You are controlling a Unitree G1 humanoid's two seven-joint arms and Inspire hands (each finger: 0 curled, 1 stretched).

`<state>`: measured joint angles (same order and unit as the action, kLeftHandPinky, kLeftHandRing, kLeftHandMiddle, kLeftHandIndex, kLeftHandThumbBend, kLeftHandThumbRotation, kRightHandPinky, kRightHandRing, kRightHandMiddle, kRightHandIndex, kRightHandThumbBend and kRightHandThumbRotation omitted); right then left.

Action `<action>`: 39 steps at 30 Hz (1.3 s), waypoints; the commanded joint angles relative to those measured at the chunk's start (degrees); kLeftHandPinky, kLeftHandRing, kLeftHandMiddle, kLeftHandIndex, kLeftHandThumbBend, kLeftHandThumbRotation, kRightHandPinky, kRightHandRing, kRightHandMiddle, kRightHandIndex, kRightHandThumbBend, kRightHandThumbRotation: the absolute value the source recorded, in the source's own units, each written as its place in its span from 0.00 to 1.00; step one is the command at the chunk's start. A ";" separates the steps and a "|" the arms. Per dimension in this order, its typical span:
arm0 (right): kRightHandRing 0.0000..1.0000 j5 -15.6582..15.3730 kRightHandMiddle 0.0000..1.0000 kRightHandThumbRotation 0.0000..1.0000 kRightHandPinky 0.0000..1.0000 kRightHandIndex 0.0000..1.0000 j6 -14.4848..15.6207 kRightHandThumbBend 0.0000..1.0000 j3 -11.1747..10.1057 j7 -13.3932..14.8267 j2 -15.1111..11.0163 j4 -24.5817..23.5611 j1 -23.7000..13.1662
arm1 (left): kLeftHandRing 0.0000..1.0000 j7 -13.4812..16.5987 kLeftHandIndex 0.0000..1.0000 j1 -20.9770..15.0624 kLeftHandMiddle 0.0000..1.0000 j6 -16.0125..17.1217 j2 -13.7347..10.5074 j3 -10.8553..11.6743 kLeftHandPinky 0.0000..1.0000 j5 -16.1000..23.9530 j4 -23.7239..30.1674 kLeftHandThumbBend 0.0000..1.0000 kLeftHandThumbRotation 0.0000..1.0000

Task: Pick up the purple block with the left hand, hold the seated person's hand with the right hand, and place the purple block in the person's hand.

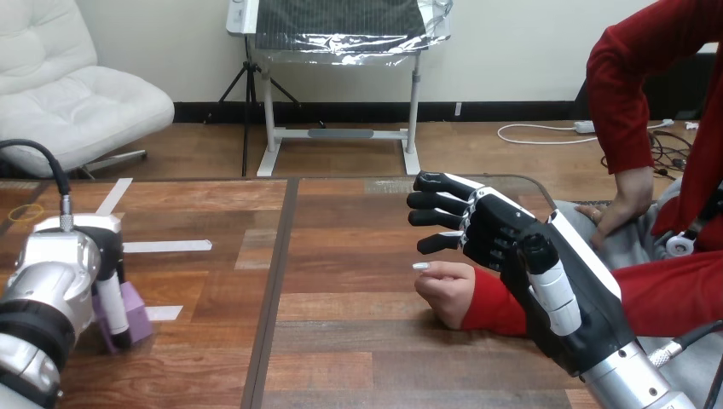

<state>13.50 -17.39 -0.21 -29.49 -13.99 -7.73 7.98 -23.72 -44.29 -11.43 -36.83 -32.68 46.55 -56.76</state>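
Note:
The purple block (135, 308) stands on the wooden table (358, 341) at the near left. My left hand (104, 273) is down on it, with a white finger (112, 303) curled across its near face. The person's hand (445, 292), in a red sleeve, rests as a loose fist on the table right of centre. My right hand (503, 234) hovers well above the table, fingers straight and pointing left, thumb (552, 288) raised. I see none of its fingers closed round the person's hand.
White tape strips (167, 246) lie on the table's left part, and a yellow band (26, 212) lies at the far left. A dark seam (274, 281) runs down the table's middle. The person's other hand (607, 215) rests on their lap beyond the right edge.

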 commanded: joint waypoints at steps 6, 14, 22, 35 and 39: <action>0.80 -0.02 0.82 1.00 0.70 0.83 -0.44 0.93 -0.67 0.45 -0.52 -1.52 -2.57 | 0.44 3.39 0.48 2.38 0.52 1.49 -2.42 5.37 0.40 -4.32 9.34 0.78 0.00; 0.81 -0.40 0.82 1.00 0.70 0.84 -0.68 0.92 -0.61 0.58 -0.32 -0.87 -2.80 | 0.46 2.68 0.49 6.92 0.52 -1.39 -3.31 9.74 0.46 -7.05 20.56 0.79 0.00; 0.80 -1.70 0.82 1.00 0.69 0.83 -1.71 0.91 -0.77 1.24 -0.07 -0.16 -2.90 | 0.49 2.48 0.49 10.61 0.53 -4.11 -3.14 13.36 0.49 -8.59 29.57 0.79 0.00; 0.79 -5.91 0.81 1.00 0.71 0.82 -3.58 0.90 -1.11 4.32 1.11 1.15 -2.99 | 0.50 4.86 0.45 15.67 0.53 -2.84 -1.61 19.76 0.42 -14.11 39.86 0.81 0.00; 0.78 -7.47 0.80 1.00 0.71 0.81 -4.14 0.89 -1.19 5.85 1.45 1.50 -3.00 | 0.45 5.77 0.45 17.00 0.49 -3.10 -0.82 21.26 0.37 -15.52 42.49 0.82 0.00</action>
<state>7.92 -18.35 -0.20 -26.98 -13.62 -6.65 7.98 -21.45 -26.33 -14.81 -37.85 -17.42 33.25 -24.80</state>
